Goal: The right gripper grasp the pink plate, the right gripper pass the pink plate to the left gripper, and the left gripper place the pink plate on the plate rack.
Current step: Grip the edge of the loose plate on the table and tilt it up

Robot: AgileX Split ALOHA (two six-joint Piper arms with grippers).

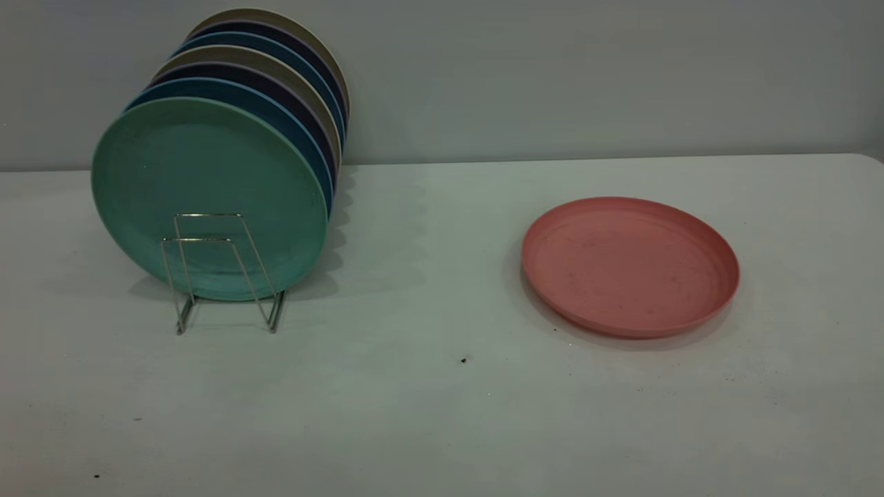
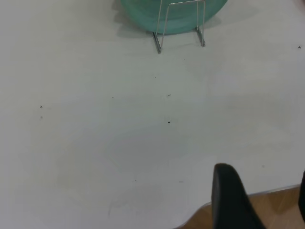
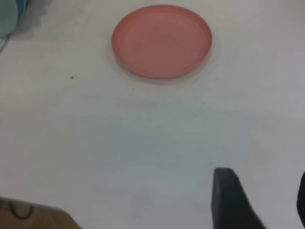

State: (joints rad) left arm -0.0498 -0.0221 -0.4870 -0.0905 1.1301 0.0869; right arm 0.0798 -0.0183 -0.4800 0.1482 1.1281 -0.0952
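The pink plate (image 1: 630, 266) lies flat on the white table at the right; it also shows in the right wrist view (image 3: 162, 40). The plate rack (image 1: 221, 276) stands at the left, a thin silver wire frame holding several upright plates with a teal-green plate (image 1: 207, 197) in front; its front loop shows in the left wrist view (image 2: 180, 24). Neither gripper shows in the exterior view. My left gripper (image 2: 259, 191) is open and empty over the table's near edge, well short of the rack. My right gripper (image 3: 259, 193) is open and empty, well short of the pink plate.
The white table (image 1: 428, 400) has bare surface between rack and pink plate, with a few dark specks (image 1: 463, 359). A grey wall stands behind. The table's edge and a wooden floor (image 2: 276, 210) show under the left gripper.
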